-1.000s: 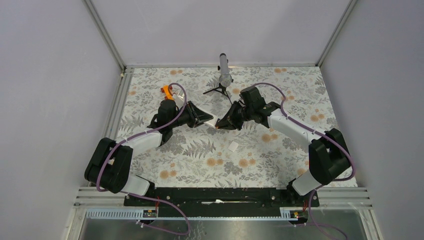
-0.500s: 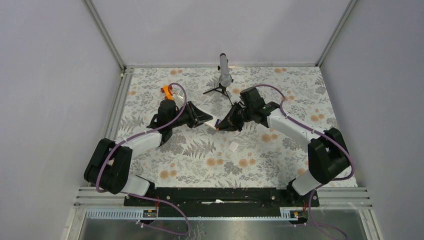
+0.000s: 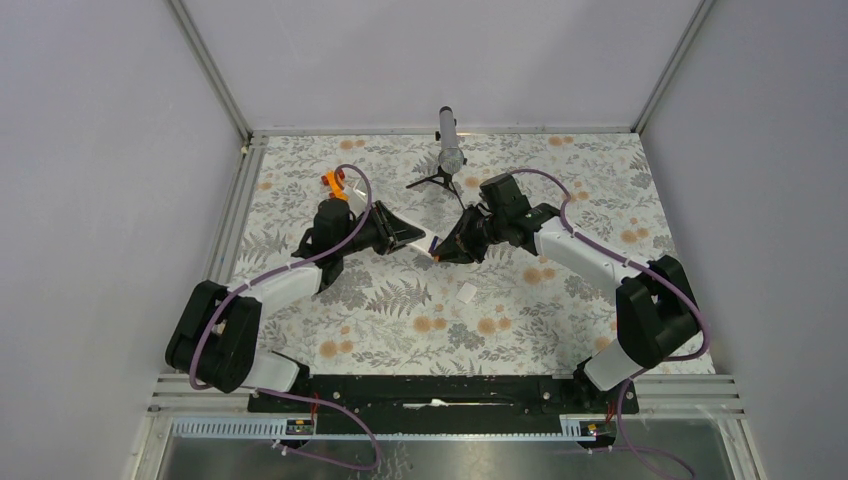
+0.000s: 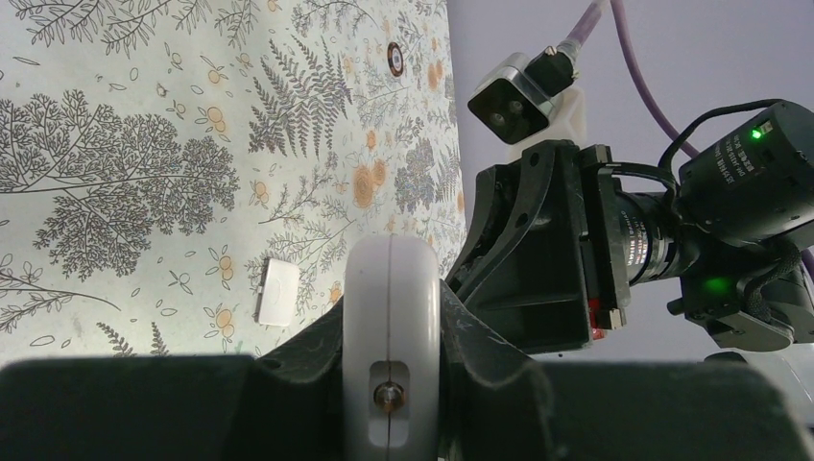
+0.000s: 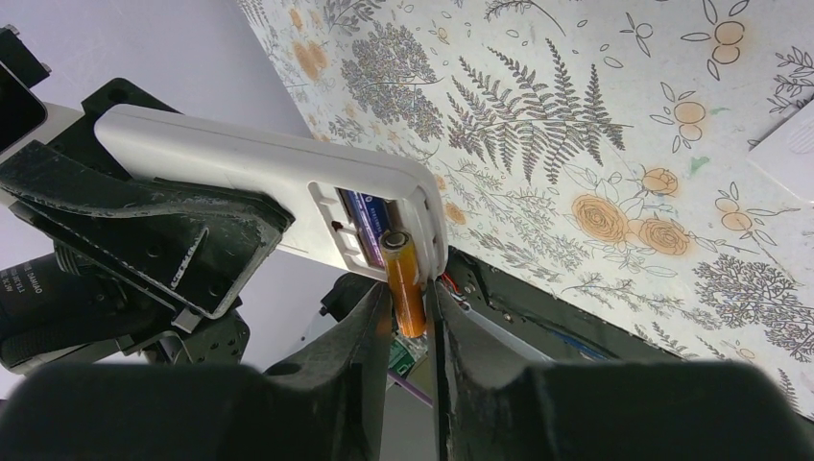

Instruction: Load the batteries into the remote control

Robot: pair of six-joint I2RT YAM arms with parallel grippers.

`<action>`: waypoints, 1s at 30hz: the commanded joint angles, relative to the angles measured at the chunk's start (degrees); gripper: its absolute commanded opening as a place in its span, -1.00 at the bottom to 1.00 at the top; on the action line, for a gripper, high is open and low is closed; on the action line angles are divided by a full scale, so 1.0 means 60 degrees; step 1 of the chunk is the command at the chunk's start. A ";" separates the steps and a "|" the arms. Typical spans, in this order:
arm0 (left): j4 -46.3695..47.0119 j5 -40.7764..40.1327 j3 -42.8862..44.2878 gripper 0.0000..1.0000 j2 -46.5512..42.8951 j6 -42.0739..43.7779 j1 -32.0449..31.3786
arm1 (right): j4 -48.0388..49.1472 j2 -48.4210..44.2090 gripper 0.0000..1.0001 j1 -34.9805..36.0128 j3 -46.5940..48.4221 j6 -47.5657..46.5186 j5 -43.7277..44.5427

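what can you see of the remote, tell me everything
White plastic remote, held off the table in the shut left gripper. Its battery bay is uncovered: a dark blue battery lies inside, and an orange battery pokes one end into the next slot, flanked by the fingers of the right gripper. Its rounded end shows a seam.

Top view is evenly lit from overhead and sharp, with only faint shadows under the arms on the floral table (image 3: 400, 310). Left wrist view: left gripper (image 4: 392, 384) dark and blurred at 6 o'clock, remote control (image 4: 392, 288) slightly washed out. Right wrist view: right gripper (image 5: 411, 303) blurred at 6 o'clock, orange battery (image 5: 403, 264) sharp, tabletop bright toward 2 o'clock.
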 commanded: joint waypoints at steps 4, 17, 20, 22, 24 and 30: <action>0.0803 0.0257 0.0140 -1.00 -0.0427 -0.0101 -0.0055 | 0.0182 -0.0034 -0.45 0.0040 0.0325 0.0050 -0.0149; 0.0629 0.0254 0.0094 -1.00 -0.0462 -0.0061 -0.0055 | 0.0572 -0.0172 -0.24 -0.0058 0.0347 0.0005 -0.0158; 0.0586 0.0263 0.0032 -1.00 -0.0437 -0.0031 -0.0055 | 0.0623 -0.0139 -0.28 -0.0061 0.0390 0.0057 -0.0214; 0.0558 0.0241 -0.0009 -1.00 -0.0428 -0.0002 -0.0055 | 0.0618 -0.0110 -0.30 -0.0064 0.0420 0.0075 -0.0243; 0.0519 0.0219 -0.0006 -1.00 -0.0415 0.0074 -0.0055 | 0.0623 -0.0116 -0.31 -0.0059 0.0427 0.0100 -0.0261; 0.0498 0.0259 0.0016 -1.00 -0.0400 0.0412 -0.0055 | 0.0567 -0.0006 -0.29 -0.0071 0.0424 0.0190 -0.0463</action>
